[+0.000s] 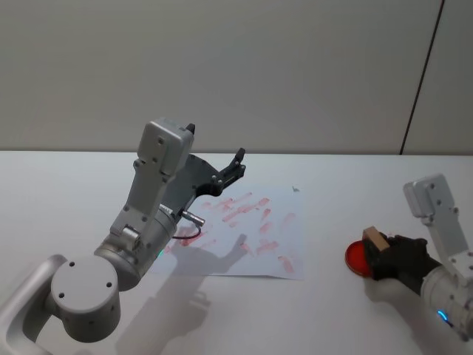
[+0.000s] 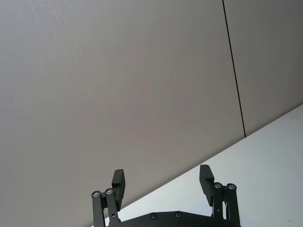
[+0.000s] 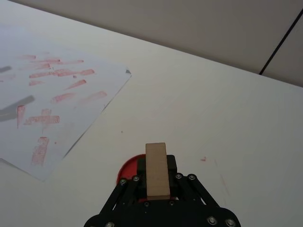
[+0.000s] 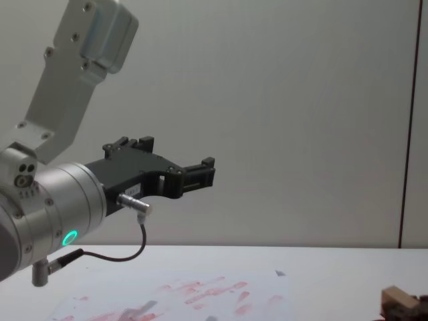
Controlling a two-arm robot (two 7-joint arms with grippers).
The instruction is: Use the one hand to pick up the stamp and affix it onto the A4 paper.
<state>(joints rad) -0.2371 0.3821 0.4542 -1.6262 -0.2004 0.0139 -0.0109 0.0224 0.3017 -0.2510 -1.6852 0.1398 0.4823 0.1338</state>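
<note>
My right gripper (image 1: 380, 253) is at the right of the table, shut on the stamp (image 1: 375, 240), a light-brown wooden block. In the right wrist view the stamp (image 3: 156, 170) stands upright between the black fingers, directly over a round red ink pad (image 3: 127, 171). Whether its base touches the pad is hidden. The A4 paper (image 1: 255, 225), white with many red prints, lies flat in the middle of the table, to the left of the stamp. My left gripper (image 1: 238, 164) hangs open and raised above the paper's far left part, holding nothing.
The red ink pad (image 1: 355, 257) sits on the white table (image 1: 332, 192) to the right of the paper. A black cable (image 4: 127, 255) dangles under the left wrist. A grey wall stands behind the table.
</note>
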